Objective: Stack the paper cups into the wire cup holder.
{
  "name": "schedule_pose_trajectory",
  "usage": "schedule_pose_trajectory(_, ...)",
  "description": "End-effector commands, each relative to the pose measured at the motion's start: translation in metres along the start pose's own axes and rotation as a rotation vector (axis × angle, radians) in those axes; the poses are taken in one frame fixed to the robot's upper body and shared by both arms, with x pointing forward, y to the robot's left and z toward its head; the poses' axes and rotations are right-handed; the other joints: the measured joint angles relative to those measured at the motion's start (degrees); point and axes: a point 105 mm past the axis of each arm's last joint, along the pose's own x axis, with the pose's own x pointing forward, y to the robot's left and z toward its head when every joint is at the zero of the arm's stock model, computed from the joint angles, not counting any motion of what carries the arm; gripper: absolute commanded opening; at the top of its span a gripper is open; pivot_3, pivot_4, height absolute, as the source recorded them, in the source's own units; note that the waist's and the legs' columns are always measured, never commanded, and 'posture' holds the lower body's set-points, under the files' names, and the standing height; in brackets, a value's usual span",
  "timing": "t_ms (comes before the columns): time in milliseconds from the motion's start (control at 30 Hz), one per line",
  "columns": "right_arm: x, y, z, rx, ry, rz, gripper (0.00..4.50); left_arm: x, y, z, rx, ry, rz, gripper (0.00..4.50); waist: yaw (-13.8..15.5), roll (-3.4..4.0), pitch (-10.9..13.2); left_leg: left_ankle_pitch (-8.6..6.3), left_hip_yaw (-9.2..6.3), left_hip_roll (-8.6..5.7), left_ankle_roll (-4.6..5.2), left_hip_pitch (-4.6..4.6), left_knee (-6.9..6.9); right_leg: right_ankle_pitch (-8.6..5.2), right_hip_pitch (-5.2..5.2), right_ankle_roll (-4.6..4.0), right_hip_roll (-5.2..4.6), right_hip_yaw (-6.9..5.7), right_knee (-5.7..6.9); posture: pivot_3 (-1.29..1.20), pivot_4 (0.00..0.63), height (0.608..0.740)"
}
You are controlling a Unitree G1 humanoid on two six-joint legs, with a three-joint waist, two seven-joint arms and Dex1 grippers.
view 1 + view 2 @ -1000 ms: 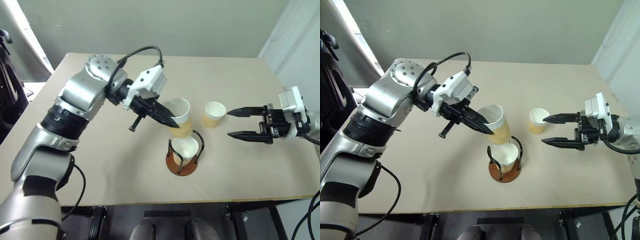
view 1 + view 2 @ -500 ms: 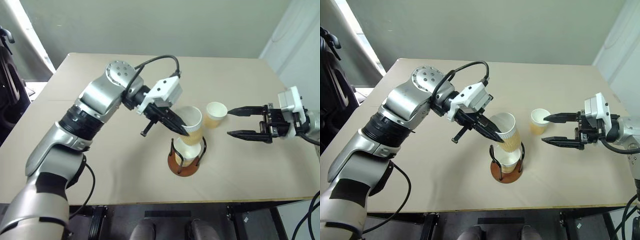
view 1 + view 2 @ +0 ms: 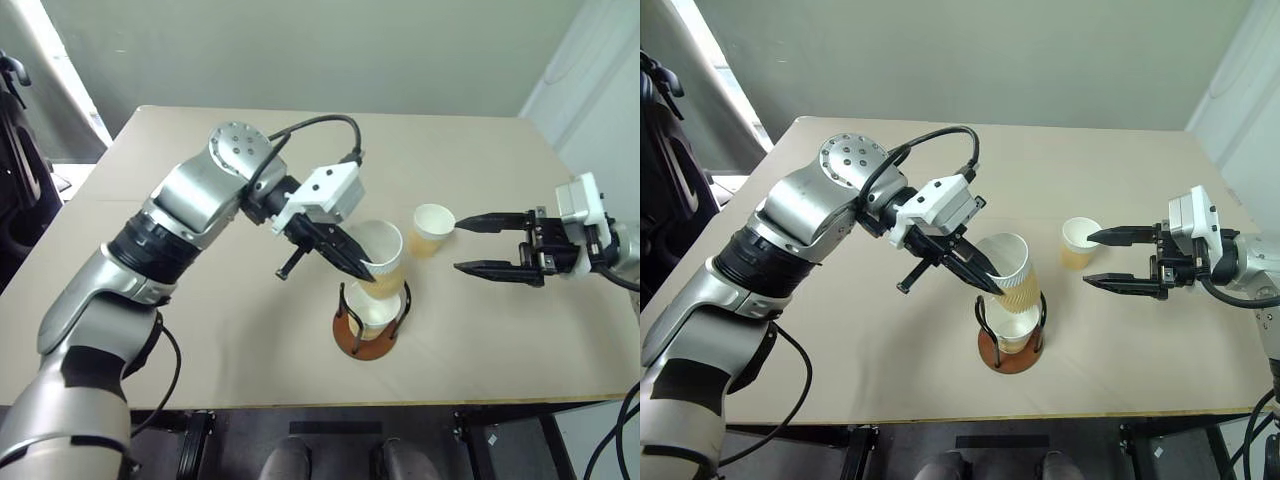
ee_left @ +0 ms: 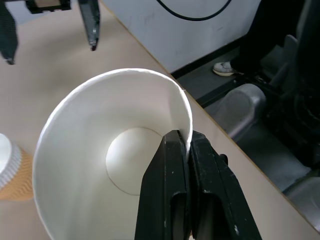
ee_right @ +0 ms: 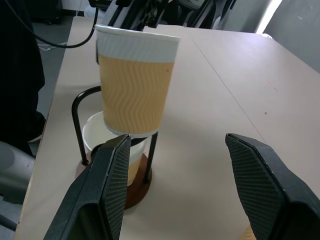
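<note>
I count three paper cups and one wire cup holder (image 3: pixel 366 325) on the bench (image 3: pixel 200 330).

Cup one (image 3: pixel 372 308) sits inside the holder, upright, with its lower body hidden by the wire loops and by the cup above it. Cup two (image 3: pixel 381 258) is held tilted just above cup one, its base at the top of the loops; I cannot tell whether the two cups touch. Cup three (image 3: pixel 430 229) stands alone on the bench, just beyond the holder toward the right arm.

The left claw (image 3: pixel 362 270) is pinched tight on the rim of cup two, one finger inside the cup, one outside. In the left wrist view the wall of the cup sits squeezed between the two black fingers (image 4: pixel 172 200).

The right claw (image 3: pixel 462 246) is part open with nothing in it, its tips just beside cup three and apart from it.

The cups are tan-orange with a zigzag ribbed sleeve, a white band at the top, white inside. The holder has a round reddish-brown base and thin black wire loops. In the right wrist view cup three is cut off at the frame's edge.
</note>
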Motion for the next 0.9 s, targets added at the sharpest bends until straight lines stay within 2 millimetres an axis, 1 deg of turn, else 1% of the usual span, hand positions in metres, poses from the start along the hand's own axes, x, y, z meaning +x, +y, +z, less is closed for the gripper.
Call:
schedule_pose_trajectory(33,-0.005,-0.001,0.013,-0.065,0.003,-0.018,3.03,-0.004,-0.004,0.009,0.042,0.027,-0.035,0.04,0.0,0.00,0.0,0.00,0.00,0.00,0.00,0.00,0.00,0.00,0.00,0.00,0.00,0.00,-0.01,0.00,0.150,0.740)
schedule_pose_trajectory(133,-0.006,-0.001,0.013,-0.065,0.003,-0.020,3.03,-0.006,-0.002,0.009,0.050,0.035,-0.031,0.04,0.0,0.00,0.0,0.00,0.00,0.00,0.00,0.02,0.00,0.00,0.00,0.00,0.00,0.01,-0.02,0.00,0.150,0.740)
schedule_pose_trajectory(267,-0.006,-0.001,0.014,-0.065,0.002,-0.020,3.03,-0.012,0.009,0.018,0.084,0.023,0.011,0.04,0.1,0.00,0.0,0.00,-0.01,0.00,0.00,0.02,0.01,0.00,0.01,0.00,0.00,0.01,-0.02,0.00,0.150,0.740)
schedule_pose_trajectory(367,-0.006,-0.002,0.014,-0.066,0.002,-0.020,3.03,-0.013,0.011,0.024,0.095,0.009,0.013,0.04,0.0,0.00,0.0,0.00,0.00,0.00,0.00,0.01,0.01,0.00,0.02,0.00,-0.01,0.01,-0.01,0.00,0.150,0.740)
schedule_pose_trajectory(467,-0.006,-0.002,0.015,-0.066,0.002,-0.019,3.03,-0.014,0.010,0.025,0.098,0.015,0.006,0.04,0.0,0.00,0.0,0.00,0.03,0.00,0.00,0.02,-0.01,0.00,0.02,0.00,0.00,0.02,-0.01,0.00,0.150,0.740)
schedule_pose_trajectory(667,-0.006,-0.002,0.015,-0.064,0.004,-0.017,3.03,-0.018,-0.001,0.025,0.082,0.031,-0.019,0.04,0.0,0.00,0.0,0.00,0.02,0.01,0.00,0.02,-0.02,0.00,0.01,0.00,0.01,0.01,-0.02,0.00,0.150,0.740)
schedule_pose_trajectory(800,-0.006,-0.002,0.015,-0.064,0.006,-0.017,3.03,-0.024,-0.001,0.026,0.077,0.034,-0.007,0.04,0.2,0.00,0.0,0.00,-0.02,0.00,0.00,0.02,-0.01,0.00,0.02,0.00,0.00,0.01,-0.07,0.00,0.150,0.740)
schedule_pose_trajectory(900,-0.005,-0.002,0.015,-0.064,0.006,-0.015,3.03,-0.023,-0.002,0.022,0.069,0.031,-0.013,0.04,0.2,0.00,0.0,0.00,-0.01,0.00,0.00,0.02,-0.01,0.00,0.02,0.00,0.00,0.02,-0.07,0.00,0.150,0.740)
